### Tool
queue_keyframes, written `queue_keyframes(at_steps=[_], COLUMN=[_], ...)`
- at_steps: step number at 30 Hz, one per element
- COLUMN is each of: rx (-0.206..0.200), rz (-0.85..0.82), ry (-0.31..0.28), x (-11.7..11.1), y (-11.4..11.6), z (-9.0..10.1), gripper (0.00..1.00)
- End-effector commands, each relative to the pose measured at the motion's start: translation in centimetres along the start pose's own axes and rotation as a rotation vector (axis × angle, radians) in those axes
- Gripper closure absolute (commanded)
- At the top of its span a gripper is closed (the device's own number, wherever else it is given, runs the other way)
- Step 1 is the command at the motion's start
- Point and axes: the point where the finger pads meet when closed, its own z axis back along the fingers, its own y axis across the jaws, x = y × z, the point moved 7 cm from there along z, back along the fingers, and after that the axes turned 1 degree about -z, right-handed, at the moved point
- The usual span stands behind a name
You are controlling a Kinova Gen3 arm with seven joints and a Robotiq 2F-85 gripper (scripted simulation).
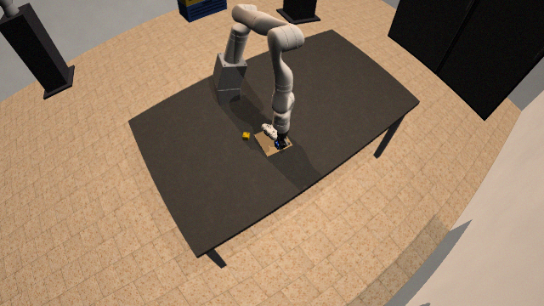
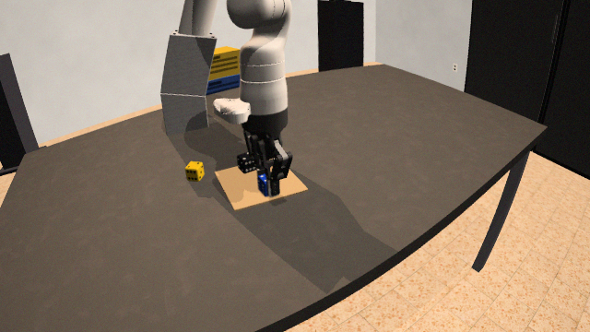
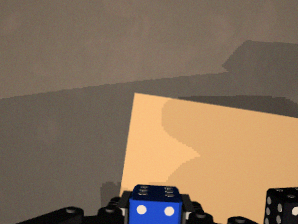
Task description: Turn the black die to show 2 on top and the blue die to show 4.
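The blue die (image 1: pixel 277 144) (image 2: pixel 264 184) (image 3: pixel 155 212) is between the fingers of my gripper (image 1: pixel 280 145) (image 2: pixel 268 186) (image 3: pixel 155 206), which is shut on it, low at the mat; whether it touches the mat is hard to tell. In the wrist view its near face shows two pips, the rest cut off, and its far side shows six. The black die (image 2: pixel 247 162) (image 3: pixel 282 206) is on the tan mat (image 1: pixel 266 150) (image 2: pixel 241 198) (image 3: pixel 145 130), beside the gripper; its top is unclear. The yellow die (image 1: pixel 246 136) (image 2: pixel 194 171) sits on the table, off the mat.
The dark table (image 1: pixel 191 178) (image 2: pixel 138 240) (image 3: pixel 75 45) surrounds the mat. The arm's base (image 1: pixel 229 78) (image 2: pixel 186 83) stands behind at the left. The black die is close to the gripper's side. The arm's shadow falls across the mat and table.
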Motion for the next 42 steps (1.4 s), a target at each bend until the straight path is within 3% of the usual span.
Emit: queue_keyframes(at_steps=[1,10,23,30,42], rx=[-0.002,-0.002,-0.002,-0.002,-0.002], rz=[0.0,0.0,0.0,0.0,0.0], ry=[0.0,0.0,0.0,0.0,0.0], x=[0.0,0.0,0.0,0.0,0.0], y=[-0.1,-0.1,-0.1,-0.1,-0.1], z=[0.1,0.1,0.1,1.1,7.1], gripper=[0.66,0.54,0.54,0.54,0.54])
